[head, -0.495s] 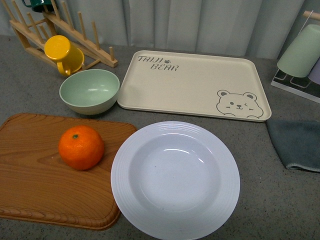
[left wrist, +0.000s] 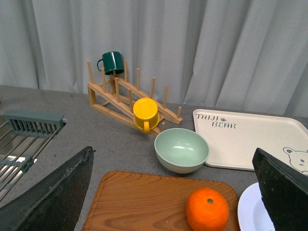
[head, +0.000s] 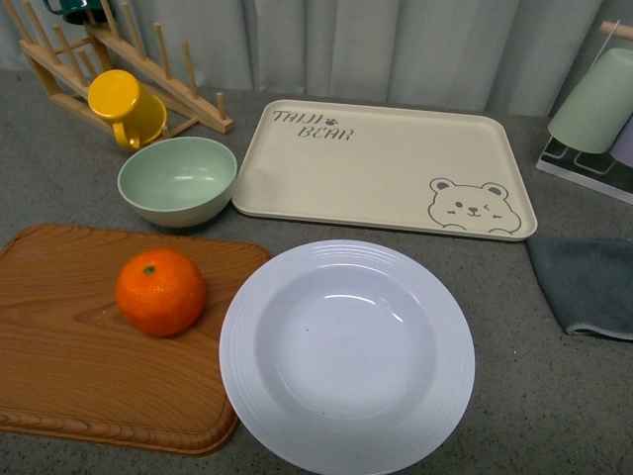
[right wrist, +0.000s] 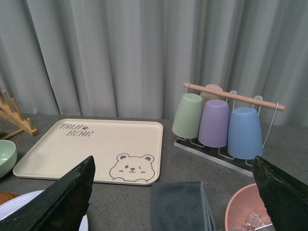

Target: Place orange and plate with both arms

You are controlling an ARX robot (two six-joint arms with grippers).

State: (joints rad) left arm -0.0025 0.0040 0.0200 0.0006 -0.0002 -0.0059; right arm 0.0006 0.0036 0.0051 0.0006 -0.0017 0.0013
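The orange (head: 160,291) sits on a wooden cutting board (head: 69,346) at the front left. It also shows in the left wrist view (left wrist: 207,210). The white plate (head: 346,356) lies on the grey table just right of the board, empty; its edge shows in the left wrist view (left wrist: 246,216) and the right wrist view (right wrist: 19,201). Neither arm is in the front view. My left gripper (left wrist: 173,202) is open, raised in front of the board, with the orange between its fingers in view. My right gripper (right wrist: 175,204) is open and empty above the table's right side.
A cream bear tray (head: 386,168) lies behind the plate. A pale green bowl (head: 178,180), a yellow mug (head: 126,106) and a wooden rack (head: 119,69) stand at the back left. A grey cloth (head: 588,282), a cup stand (right wrist: 216,120) and a pink bowl (right wrist: 248,214) are at the right.
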